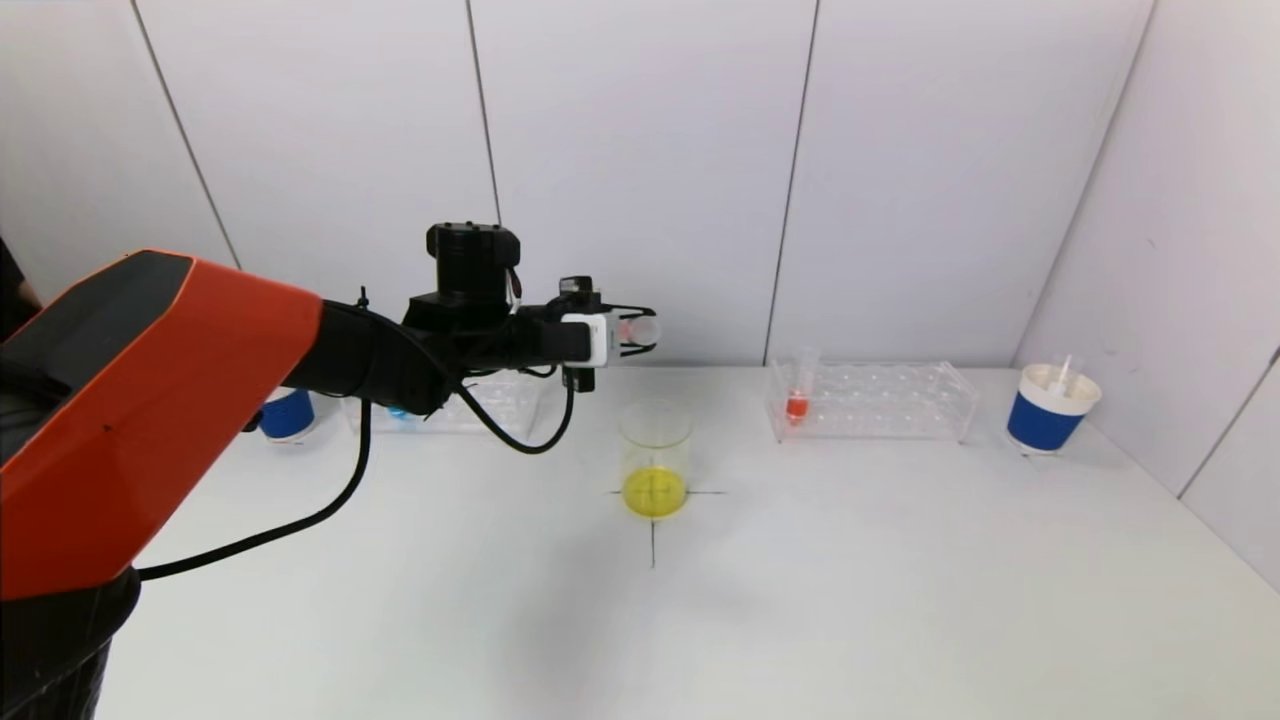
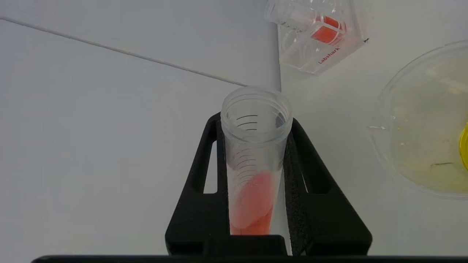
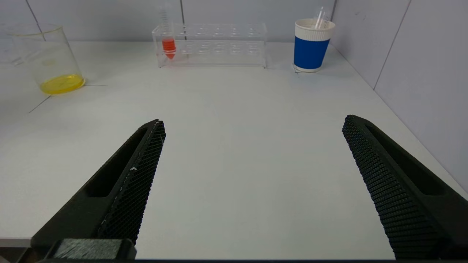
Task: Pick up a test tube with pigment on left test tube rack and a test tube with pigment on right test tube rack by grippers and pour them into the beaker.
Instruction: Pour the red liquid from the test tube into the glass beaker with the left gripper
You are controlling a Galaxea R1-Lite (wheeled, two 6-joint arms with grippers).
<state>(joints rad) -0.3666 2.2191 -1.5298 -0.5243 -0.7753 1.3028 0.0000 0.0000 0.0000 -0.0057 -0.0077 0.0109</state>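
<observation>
Nearest, the right gripper (image 3: 252, 190) sits high over the bare front of the white table (image 1: 850, 600), its 2 black mesh-textured fingers (image 3: 135, 182) spread wide w/ nothing between them; it doesn't show in the head view. Next out, 1 clear round beaker (image 1: 655, 460) stands on a black cross mark at table centre, a shallow yellow layer in its bottom. Above and just behind the beaker, the left gripper (image 1: 632, 330) is clamped on 1 tube (image 2: 254, 160), held roughly level: clear plastic, cylindrical, threaded open mouth, printed grad. lines, orange-red pigment pooled along the lower part between the 2 black pads. The orange-shelled left arm (image 1: 150, 400) reaches in from the near left w/ a black cable looping under it. Farther back, 2 clear plastic racks: the left rack (image 1: 470, 405), mostly hidden by the arm, w/ something blue in it, and the right rack (image 1: 880, 400), rectangular, rows of round holes, holding 1 upright tube of red-orange pigment (image 1: 798, 395) at its left end. At the far corners, 2 paper cups w/ blue bands: the left cup (image 1: 287, 415), half hidden, and the right cup (image 1: 1052, 408), w/ a clear stick-like item leaning inside. Plain white panelled walls close the back.
</observation>
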